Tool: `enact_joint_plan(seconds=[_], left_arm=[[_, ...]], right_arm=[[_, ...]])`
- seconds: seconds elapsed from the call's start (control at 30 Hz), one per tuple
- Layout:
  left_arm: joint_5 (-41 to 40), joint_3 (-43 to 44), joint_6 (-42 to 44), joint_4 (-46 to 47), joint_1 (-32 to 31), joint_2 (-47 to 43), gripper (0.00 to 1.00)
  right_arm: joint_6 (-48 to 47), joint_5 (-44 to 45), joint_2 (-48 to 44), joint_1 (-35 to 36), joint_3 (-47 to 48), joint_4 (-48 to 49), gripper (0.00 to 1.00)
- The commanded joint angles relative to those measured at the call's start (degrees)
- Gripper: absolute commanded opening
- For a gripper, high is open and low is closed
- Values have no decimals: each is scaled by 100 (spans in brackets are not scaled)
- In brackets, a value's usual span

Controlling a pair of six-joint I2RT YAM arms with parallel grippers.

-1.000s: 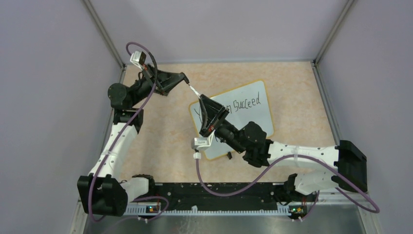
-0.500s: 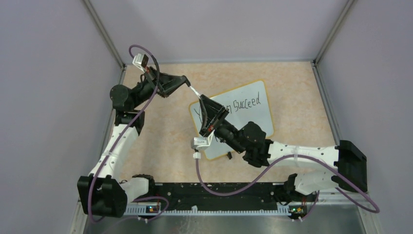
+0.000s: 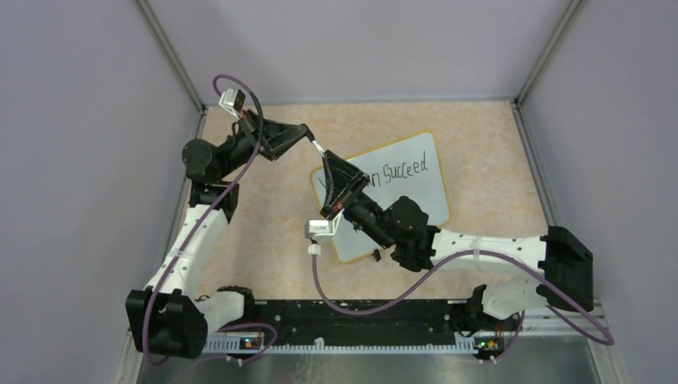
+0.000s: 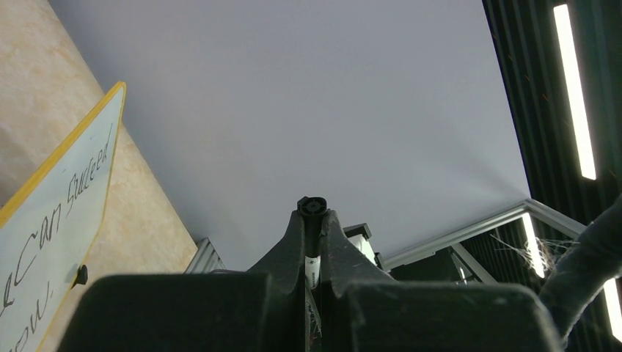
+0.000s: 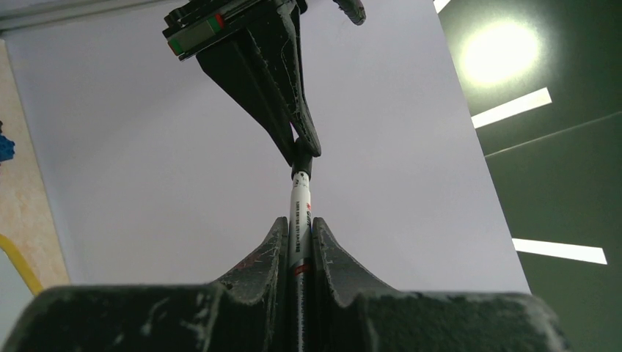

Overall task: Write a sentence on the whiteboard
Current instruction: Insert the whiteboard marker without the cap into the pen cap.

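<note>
The whiteboard (image 3: 416,196), white with a yellow rim, lies flat right of the table's middle. The sentence (image 3: 404,170) is in black handwriting; "Succeed" shows and the right arm hides the start. In the left wrist view the whiteboard (image 4: 29,220) is at the left edge with the sentence (image 4: 70,198) reading "Can Succeed". A white marker (image 3: 318,148) spans between both grippers above the board's left corner. My left gripper (image 3: 307,138) is shut on its black cap end (image 4: 313,207). My right gripper (image 3: 326,158) is shut on the white barrel (image 5: 299,209).
A small black clip (image 3: 375,255) sits at the board's near edge. Grey enclosure walls with metal posts (image 3: 172,56) close in the beige table (image 3: 272,216). Purple cables (image 3: 376,308) loop from both wrists. Something blue (image 5: 4,147) shows at the right wrist view's left edge.
My right arm has shifted slightly left and toward the left gripper, so less of the marker shows between the two. Both grips stay the same.
</note>
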Motion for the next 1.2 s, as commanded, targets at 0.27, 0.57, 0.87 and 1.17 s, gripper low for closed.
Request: enact_joint_plan(seconds=[0.27, 0.57, 0.87, 1.17], left_arm=[[55, 14, 373, -98, -283, -97, 0], [84, -16, 752, -411, -591, -79, 0], [210, -233, 1099, -788, -851, -165, 0], [331, -285, 1314, -964, -1045, -219, 0]], right_arm=[[-476, 344, 454, 64, 558, 524, 0], [-760, 357, 632, 65, 609, 722, 0], [-805, 386, 660, 64, 598, 758, 0], [-868, 361, 632, -4, 549, 784, 0]])
